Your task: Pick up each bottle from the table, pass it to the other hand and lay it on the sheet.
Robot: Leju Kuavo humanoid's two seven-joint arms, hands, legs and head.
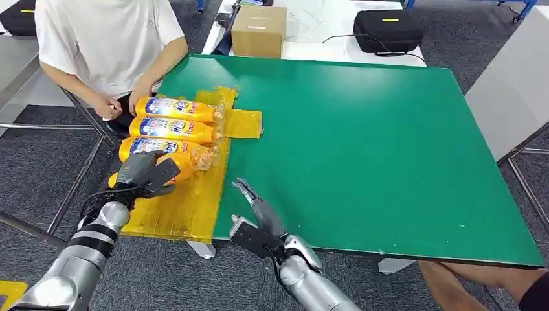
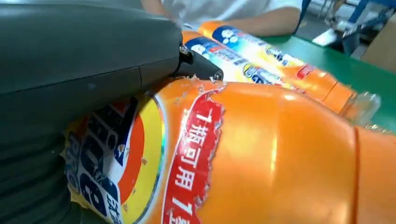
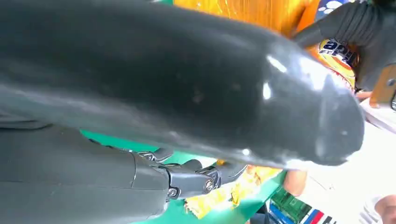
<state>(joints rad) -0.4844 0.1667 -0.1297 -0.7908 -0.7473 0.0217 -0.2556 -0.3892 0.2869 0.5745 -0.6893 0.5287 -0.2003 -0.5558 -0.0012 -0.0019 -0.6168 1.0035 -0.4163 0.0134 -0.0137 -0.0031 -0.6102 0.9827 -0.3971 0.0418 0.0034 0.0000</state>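
Note:
Several orange bottles with blue-and-white labels lie side by side on the yellow sheet (image 1: 188,207) at the left side of the green table (image 1: 362,142). My left hand (image 1: 145,173) grips the nearest bottle (image 1: 185,170), which is tilted above the sheet. In the left wrist view my left hand (image 2: 70,60) lies across that bottle (image 2: 280,154), with two more bottles (image 2: 261,65) beyond it. The other three bottles (image 1: 171,128) lie further back. My right hand (image 1: 256,217) hovers open over the table's front edge, holding nothing. My right hand (image 3: 163,93) shows large and dark in its wrist view.
A person in a white shirt (image 1: 103,39) sits at the far left, hands close to the farthest bottle. A cardboard box (image 1: 259,29) and a black case (image 1: 388,29) stand behind the table. A person's leg (image 1: 466,278) shows at the front right corner.

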